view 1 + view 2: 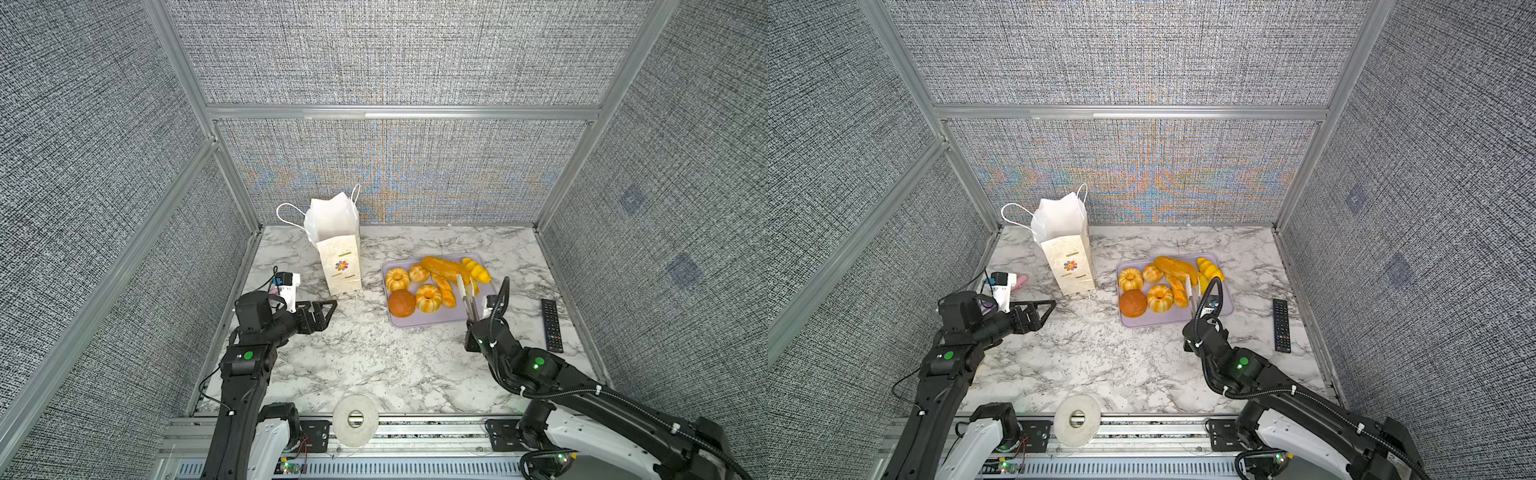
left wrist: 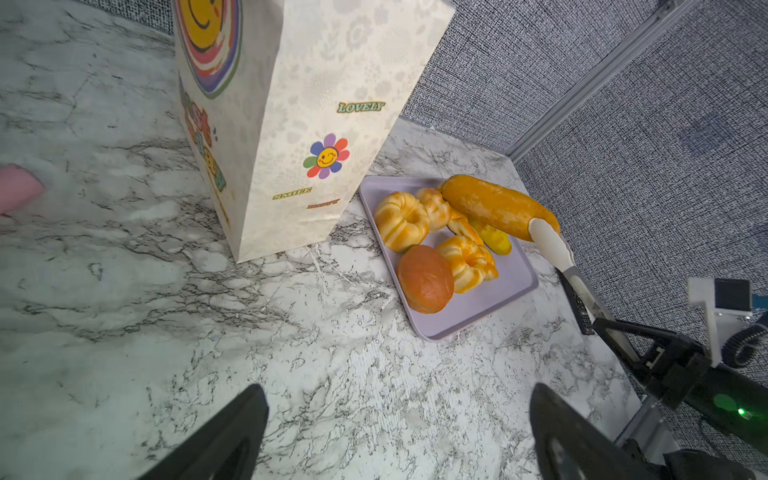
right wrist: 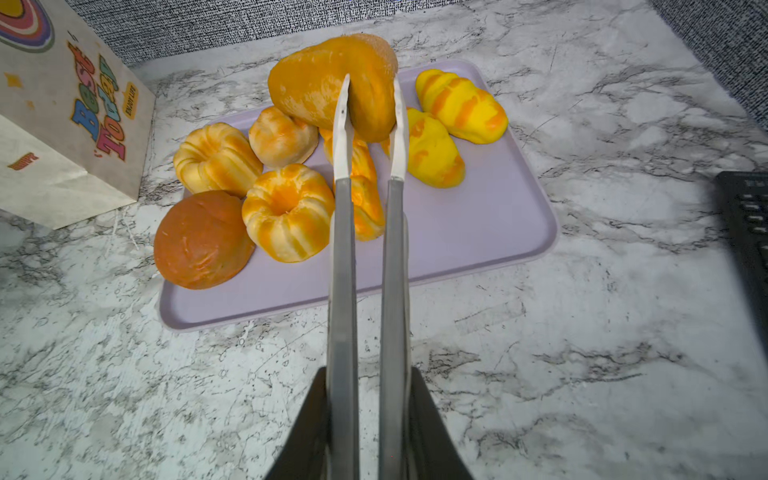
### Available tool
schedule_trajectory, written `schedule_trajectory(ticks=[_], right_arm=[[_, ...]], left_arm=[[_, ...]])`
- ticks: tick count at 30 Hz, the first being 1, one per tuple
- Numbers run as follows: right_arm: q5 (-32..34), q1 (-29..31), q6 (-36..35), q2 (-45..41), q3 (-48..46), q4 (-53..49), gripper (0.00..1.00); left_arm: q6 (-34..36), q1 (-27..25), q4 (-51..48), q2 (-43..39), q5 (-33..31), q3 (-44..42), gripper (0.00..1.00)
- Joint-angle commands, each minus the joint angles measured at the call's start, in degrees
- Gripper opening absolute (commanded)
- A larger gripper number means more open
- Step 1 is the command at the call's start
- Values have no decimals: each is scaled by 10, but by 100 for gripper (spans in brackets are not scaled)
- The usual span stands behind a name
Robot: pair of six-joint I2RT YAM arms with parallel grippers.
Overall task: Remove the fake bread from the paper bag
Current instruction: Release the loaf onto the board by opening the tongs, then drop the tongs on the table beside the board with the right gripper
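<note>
Right gripper (image 3: 368,415), clenched on steel tongs (image 3: 343,249), holds their tips around the long loaf (image 3: 316,83) over the lilac tray (image 3: 478,216), where the other fake bread (image 3: 286,212) lies. Left gripper (image 2: 399,415) hangs released near the upright paper bag (image 1: 338,257). This looks like the set-down step; next, ease the tongs open.

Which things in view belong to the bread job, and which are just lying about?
Job: paper bag; fake bread on the lilac tray; tongs in the right gripper.
Lying about: remote control; tape roll; pink object.
</note>
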Motion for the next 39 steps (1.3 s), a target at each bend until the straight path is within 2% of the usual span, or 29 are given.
schedule_trajectory(ticks=[1,8,16,23,33,36,39], right_arm=[[3,1,28,0,1,-16,27],[-25,-3,110,-19,12,-121,38],[-117,-50,134,-44,30,-189,43],[-179,-89,119,-62,79,-246,45],[-278,-122,66,-44,170,-265,47],[-294,-128,47,-26,195,-257,44],[-299,-137,33,1,208,-255,35]], left_arm=[[-7,1,29,-6,16,-8,99],[-11,0,43,-4,20,-23,99],[-11,0,52,-4,24,-31,99],[-12,0,53,-11,23,-34,99],[-13,-4,55,-11,18,-36,99],[-14,-4,56,-12,17,-36,99],[-13,-4,56,-12,18,-36,99]])
